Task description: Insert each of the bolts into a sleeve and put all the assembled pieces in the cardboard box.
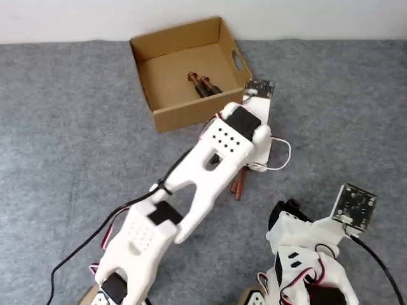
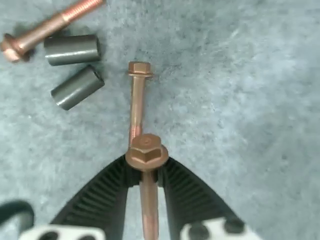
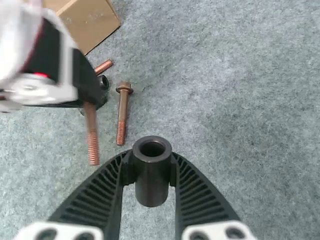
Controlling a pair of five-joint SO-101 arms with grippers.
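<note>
In the high view, the cardboard box (image 1: 166,114) sat at twelve o'clock on the grey counter (image 1: 63,127), with two assembled pieces (image 1: 203,86) lying side by side inside. The left arm (image 1: 210,159) stretched from seven o'clock toward the centre, its end close to the box's near corner at one o'clock from the middle. Copper bolt shanks (image 1: 238,184) poked out from under it. The right arm (image 1: 305,254) stayed low at five o'clock.

In the left wrist view, the left claw (image 2: 146,170) was clamped narrowly on a held bolt (image 2: 146,151), gripping just under the hex head, which faced the camera. A loose bolt (image 2: 136,100) lay on the counter just beyond it. Two dark sleeves (image 2: 72,49) lay near each other farther off, a second loose bolt (image 2: 50,27) beside them.

In the right wrist view, the right claw (image 3: 151,160) gripped a held sleeve (image 3: 151,185), its open bore facing the camera. Beyond it, the left claw hung above the counter with its bolt's threaded end pointing down, beside the loose bolt. A corner of the box showed behind.
</note>
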